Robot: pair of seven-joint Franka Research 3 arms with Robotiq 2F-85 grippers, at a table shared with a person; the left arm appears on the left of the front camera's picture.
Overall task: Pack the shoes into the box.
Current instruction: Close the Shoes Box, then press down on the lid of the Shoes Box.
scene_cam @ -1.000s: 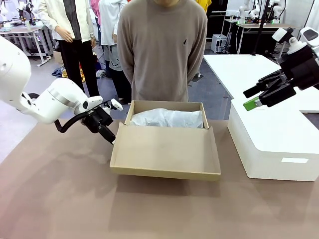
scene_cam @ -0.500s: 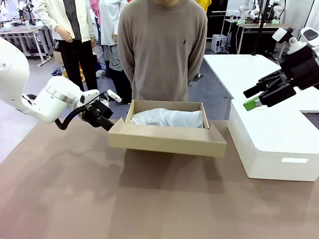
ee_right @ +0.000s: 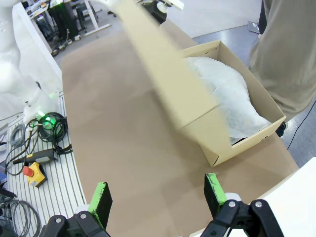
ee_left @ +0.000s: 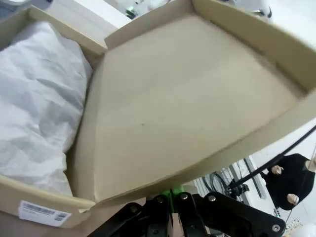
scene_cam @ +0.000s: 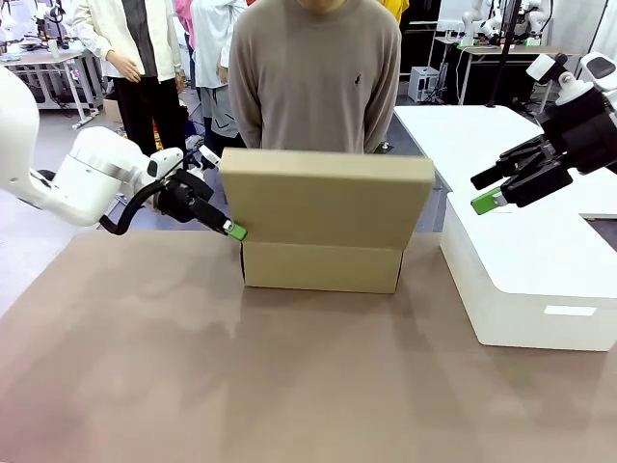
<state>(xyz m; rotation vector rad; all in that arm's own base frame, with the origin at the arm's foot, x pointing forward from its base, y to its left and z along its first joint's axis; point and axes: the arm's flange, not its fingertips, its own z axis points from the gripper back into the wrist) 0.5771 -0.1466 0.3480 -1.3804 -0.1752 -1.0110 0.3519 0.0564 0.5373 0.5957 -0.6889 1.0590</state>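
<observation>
At mid-surface (scene_cam: 289,386), near the far edge in front of the person (scene_cam: 313,96): tan box (scene_cam: 321,267), long axis running left to right across the front view, opening up, white tissue paper (ee_right: 232,94) inside, shoes presumably beneath the tissue and not discernible. Hinged lid (scene_cam: 323,198) raised near upright on the robot-facing side, inner face toward the far side. Left tool (scene_cam: 231,230) fully closed, tips pressed against the lid's left edge; no grip visible. Right tool (scene_cam: 492,188) held wide apart and empty, above the white box (scene_cam: 530,289). To close well: push slowly, keep contact on the edge, sweep the lid over the tissue, avoid shoving the box.
</observation>
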